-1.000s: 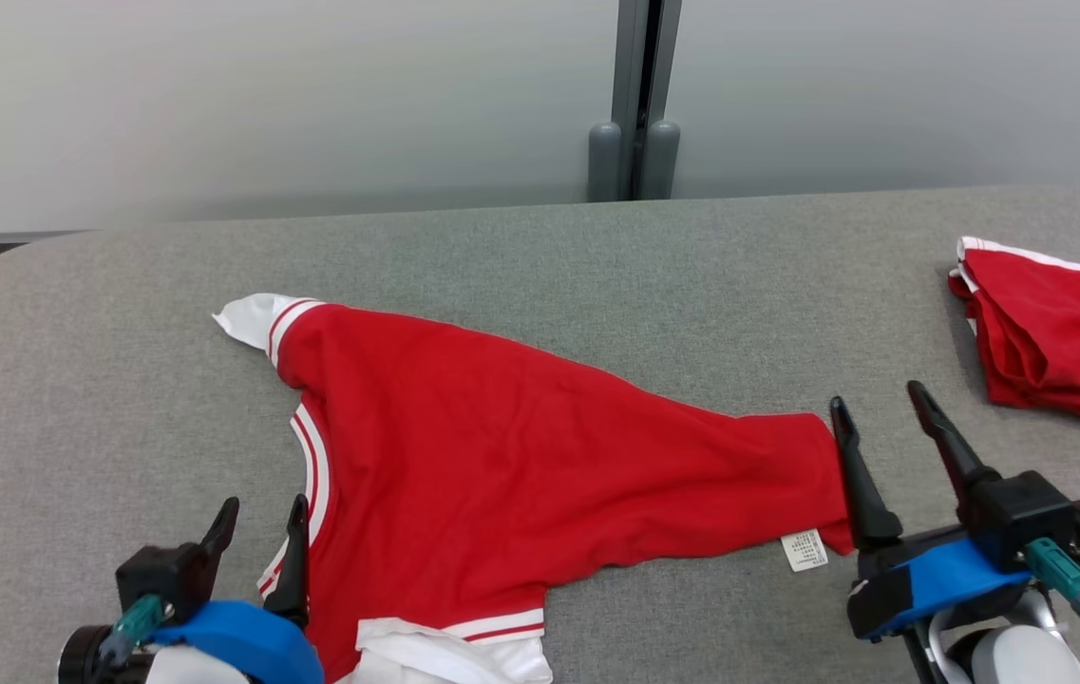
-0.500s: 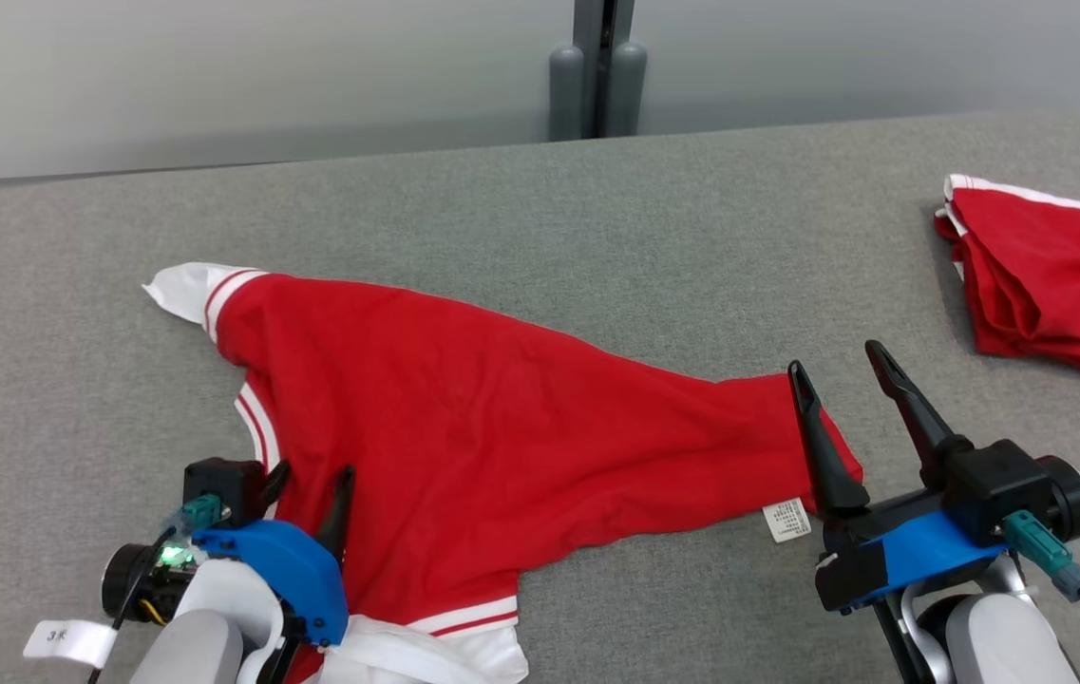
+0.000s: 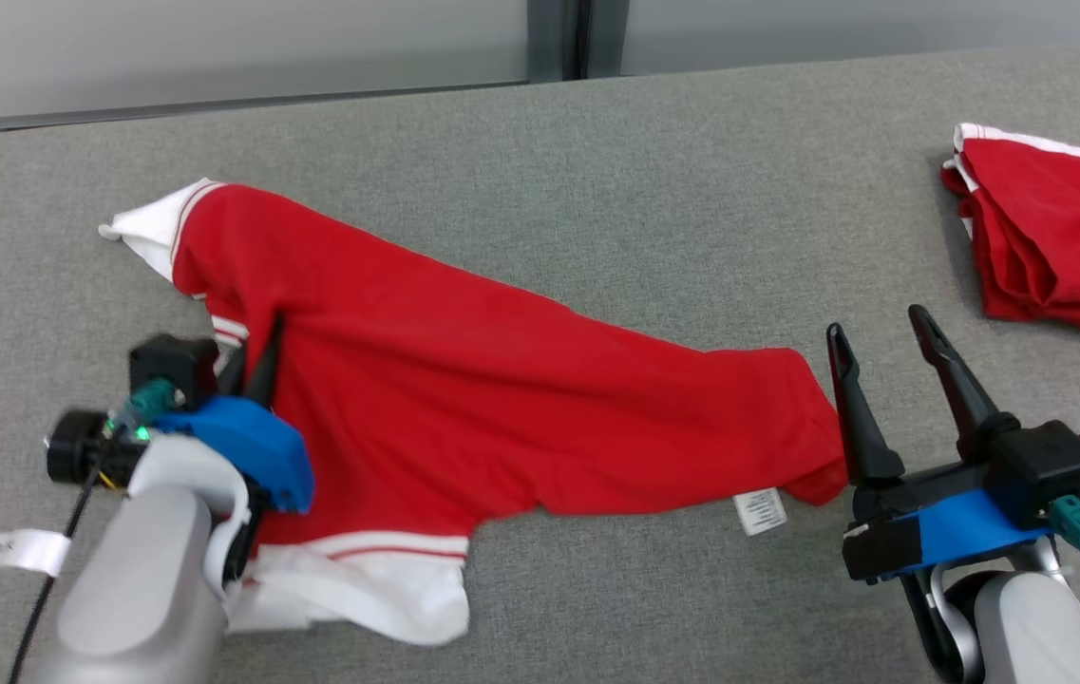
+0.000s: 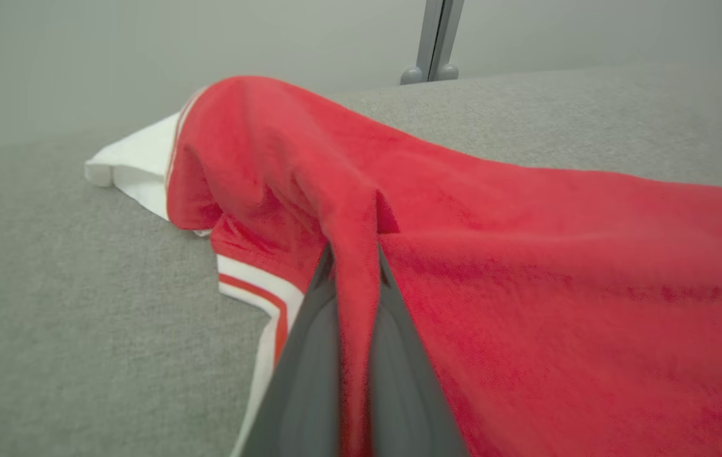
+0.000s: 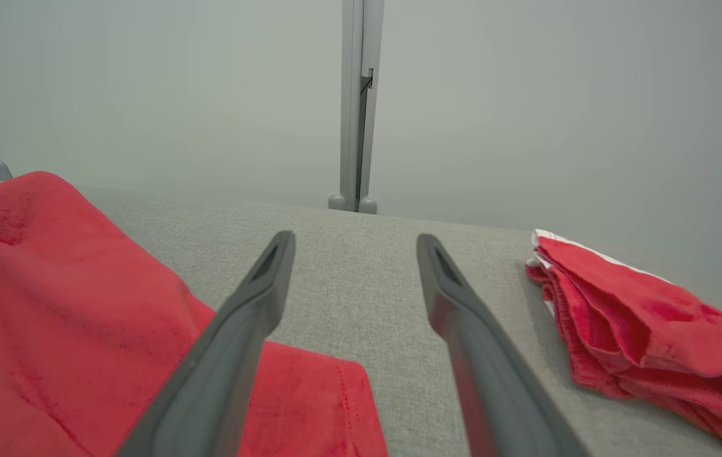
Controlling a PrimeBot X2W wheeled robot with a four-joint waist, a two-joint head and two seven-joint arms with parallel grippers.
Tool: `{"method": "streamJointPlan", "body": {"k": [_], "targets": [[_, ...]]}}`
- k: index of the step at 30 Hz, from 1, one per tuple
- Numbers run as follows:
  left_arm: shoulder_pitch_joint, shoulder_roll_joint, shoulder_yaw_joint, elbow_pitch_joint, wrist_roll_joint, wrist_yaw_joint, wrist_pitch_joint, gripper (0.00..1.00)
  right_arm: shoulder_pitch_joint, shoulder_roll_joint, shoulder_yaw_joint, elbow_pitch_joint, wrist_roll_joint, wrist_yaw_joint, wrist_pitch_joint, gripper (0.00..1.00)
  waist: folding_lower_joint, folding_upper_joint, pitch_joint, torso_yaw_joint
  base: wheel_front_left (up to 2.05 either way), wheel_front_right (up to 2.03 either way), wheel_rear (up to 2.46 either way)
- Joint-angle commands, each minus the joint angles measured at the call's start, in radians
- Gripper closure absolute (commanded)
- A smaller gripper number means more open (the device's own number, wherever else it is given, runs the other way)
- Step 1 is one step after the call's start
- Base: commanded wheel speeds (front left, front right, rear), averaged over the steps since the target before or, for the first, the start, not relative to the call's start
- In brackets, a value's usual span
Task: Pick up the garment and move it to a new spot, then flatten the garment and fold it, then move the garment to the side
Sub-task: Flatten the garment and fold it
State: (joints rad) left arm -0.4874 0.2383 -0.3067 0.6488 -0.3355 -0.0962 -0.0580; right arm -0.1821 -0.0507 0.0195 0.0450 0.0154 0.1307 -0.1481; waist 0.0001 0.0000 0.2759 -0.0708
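The grey padded surface [image 3: 596, 123] is carrying the red garment [image 3: 521, 399] spread across its middle. The left gripper [image 3: 253, 353] is pinching a thin cloth ridge by the striped trim, and the right gripper [image 3: 878, 325] is standing wide and empty at the hem. So shallow a pinch is probably risking slip on lifting. The folded red pile [image 3: 1052, 237] is limiting room rightward, while the far side is lying open.
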Motion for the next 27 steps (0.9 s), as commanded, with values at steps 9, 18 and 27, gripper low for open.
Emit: {"method": "streamJointPlan", "body": {"k": [9, 18, 27], "targets": [[-0.171, 0.044, 0.039, 0.042, 0.046, 0.083, -0.139, 1.0, -0.037, 0.0, -0.026, 0.001, 0.002, 0.0, -0.029, 0.0, -0.0001, 0.0, 0.037, -0.014, 0.0, 0.0, 0.0], [-0.138, 0.016, 0.055, 0.088, 0.008, 0.066, -0.188, 0.0, -0.026, 0.0, -0.043, 0.019, -0.003, 0.0, -0.041, 0.0, -0.0001, 0.0, 0.037, -0.005, 0.0, 0.0, 0.0], [0.038, -0.035, 0.096, -0.03, -0.044, 0.071, -0.207, 0.0, 0.017, 0.0, -0.082, 0.033, 0.0, 0.0, -0.052, 0.0, -0.0001, 0.0, -0.019, 0.036, 0.0, 0.0, 0.0]]}}
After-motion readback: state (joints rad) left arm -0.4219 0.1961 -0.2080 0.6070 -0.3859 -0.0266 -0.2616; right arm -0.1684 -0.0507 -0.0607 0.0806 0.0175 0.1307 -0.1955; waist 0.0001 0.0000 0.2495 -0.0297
